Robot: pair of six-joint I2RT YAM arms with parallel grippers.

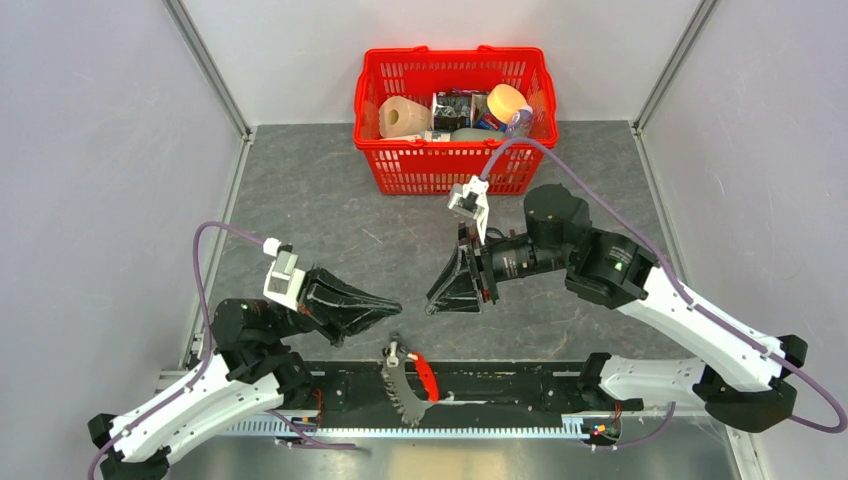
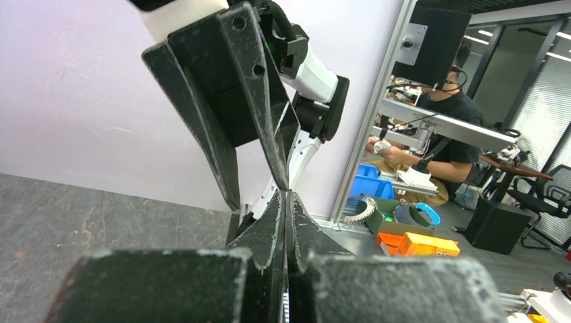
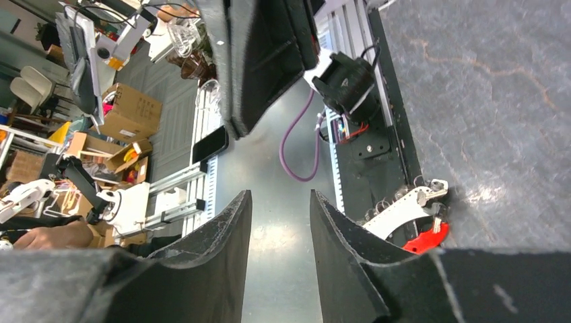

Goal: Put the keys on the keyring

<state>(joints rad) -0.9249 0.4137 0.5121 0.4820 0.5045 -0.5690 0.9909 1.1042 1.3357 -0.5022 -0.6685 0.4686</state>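
So the keyring (image 1: 412,382) is lying on the black base strip (image 1: 520,385) between the two arm mounts, right at the near edge. Its red strap (image 1: 429,378) curves along the right side and the silvery chain cluster (image 1: 400,392) sits on the left. I honestly can't spot the little black-headed key anywhere; it's either hidden or too small to see.

My guess is the step in hand is getting hold of that bunch. If I were driving, I'd aim the right gripper (image 1: 437,303) at the flat strap rather than the loose chain, since the strap looks like it'll pinch cleanly and the chain will probably just slither. I'd come in from above too, because the strip leaves little room to slide a finger under anything.

Pose-wise, both arms reach inward over the grey table (image 1: 330,200) with their noses pointing at each other and the tips close together, just beyond the keyring. The left gripper (image 1: 388,309) is clamped flat with its pads pressed together — nothing shows between them, so whether a key is pinched in there I can't tell. The right one's fingers (image 3: 225,242) stand partway apart with only air between them.
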